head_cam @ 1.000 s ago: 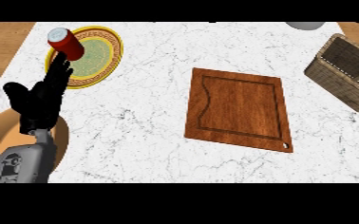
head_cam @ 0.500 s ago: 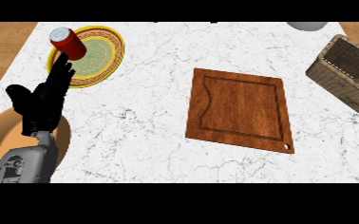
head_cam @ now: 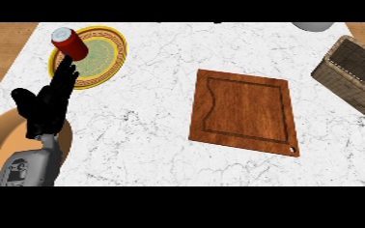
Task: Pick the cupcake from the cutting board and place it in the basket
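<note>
The wooden cutting board [head_cam: 246, 110] lies right of centre on the white marble counter, and nothing rests on it. No cupcake shows anywhere in the head view. The woven basket [head_cam: 345, 73] sits at the right edge, partly cut off by the frame. My left hand [head_cam: 44, 105] stands open at the lower left, fingers pointing up toward the plate, holding nothing. My right hand is out of view.
A yellow patterned plate [head_cam: 100, 60] lies at the upper left with a red can [head_cam: 69, 42] standing on its rim. A white bowl's edge [head_cam: 312, 25] shows at the top right. A tan round object [head_cam: 14, 130] sits under my left forearm.
</note>
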You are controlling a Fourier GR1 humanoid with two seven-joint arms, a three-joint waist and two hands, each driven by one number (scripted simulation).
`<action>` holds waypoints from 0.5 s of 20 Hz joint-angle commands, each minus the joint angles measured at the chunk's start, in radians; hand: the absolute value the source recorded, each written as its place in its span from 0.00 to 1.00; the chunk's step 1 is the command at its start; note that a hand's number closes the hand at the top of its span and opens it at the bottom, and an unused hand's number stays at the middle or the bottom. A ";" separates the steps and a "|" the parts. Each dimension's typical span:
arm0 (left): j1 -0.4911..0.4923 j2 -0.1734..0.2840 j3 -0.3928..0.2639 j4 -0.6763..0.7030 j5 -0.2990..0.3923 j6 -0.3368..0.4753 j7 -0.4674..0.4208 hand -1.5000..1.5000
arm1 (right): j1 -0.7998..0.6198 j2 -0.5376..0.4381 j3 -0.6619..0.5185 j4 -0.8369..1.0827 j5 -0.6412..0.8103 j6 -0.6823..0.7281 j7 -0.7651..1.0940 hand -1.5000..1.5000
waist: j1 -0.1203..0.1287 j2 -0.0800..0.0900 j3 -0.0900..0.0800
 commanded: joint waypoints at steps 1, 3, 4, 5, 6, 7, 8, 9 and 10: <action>-0.015 0.002 -0.006 -0.027 -0.003 0.003 0.036 0.50 | -0.066 -0.017 -0.021 0.118 0.012 0.033 -0.008 1.00 | 0.014 0.005 0.001; 0.037 0.008 0.006 -0.045 0.020 -0.022 0.029 0.50 | -0.019 -0.026 -0.021 0.065 0.007 0.029 -0.041 1.00 | -0.002 -0.002 0.000; 0.024 -0.015 -0.004 -0.011 -0.002 0.005 -0.019 0.50 | -0.013 -0.013 -0.025 0.105 0.017 -0.030 -0.055 1.00 | 0.002 0.002 0.000; 0.026 0.052 0.041 -0.038 0.061 -0.073 0.021 0.50 | -0.030 -0.036 -0.039 0.135 0.016 -0.035 -0.053 1.00 | 0.012 0.004 0.001; -0.040 -0.009 -0.004 -0.009 -0.004 0.015 0.042 0.50 | -0.002 -0.036 -0.029 0.100 0.017 -0.027 -0.077 1.00 | -0.006 0.000 0.000; -0.014 0.003 0.006 -0.005 -0.002 0.004 0.022 0.50 | 0.012 -0.018 -0.034 0.099 0.018 -0.053 -0.060 1.00 | -0.005 -0.001 0.000; -0.026 0.024 0.024 0.049 0.002 -0.014 -0.013 0.50 | -0.012 -0.005 -0.034 0.124 0.025 -0.064 -0.052 1.00 | 0.000 0.003 0.000; -0.002 -0.018 -0.009 0.025 -0.019 0.013 -0.031 0.50 | 0.010 -0.040 -0.043 0.156 0.024 -0.089 -0.113 1.00 | 0.005 0.005 0.001; -0.030 -0.024 -0.014 0.019 -0.011 0.014 -0.003 0.50 | -0.059 -0.061 -0.041 0.182 0.038 -0.043 -0.088 1.00 | 0.013 0.007 0.001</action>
